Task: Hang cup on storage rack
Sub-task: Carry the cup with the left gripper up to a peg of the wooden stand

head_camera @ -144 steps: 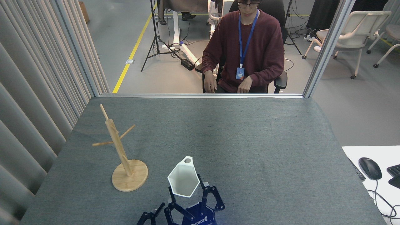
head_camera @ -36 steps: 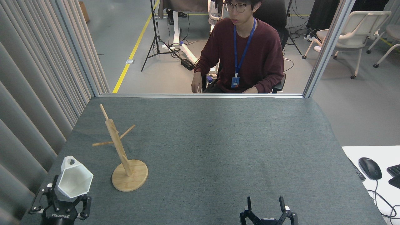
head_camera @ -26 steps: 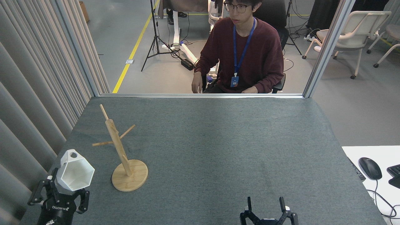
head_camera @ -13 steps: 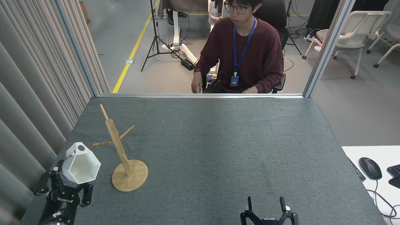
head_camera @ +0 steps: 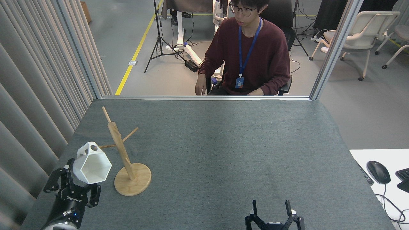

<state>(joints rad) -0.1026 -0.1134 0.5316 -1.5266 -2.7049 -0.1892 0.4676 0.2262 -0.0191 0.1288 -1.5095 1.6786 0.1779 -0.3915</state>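
White cup [head_camera: 91, 163] in left claw [head_camera: 74, 182]

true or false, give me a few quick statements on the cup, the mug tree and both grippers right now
1. The left gripper holds the white cup. True.
2. The cup already hangs on a peg of the wooden mug tree. False: it is in the gripper, left of the post.
3. The right gripper is open and holds nothing. True.
4. The mug tree lies tipped over on the table. False: it stands on its round base.
5. A computer mouse sits beside the mug tree. False: it is on a white surface at far right.
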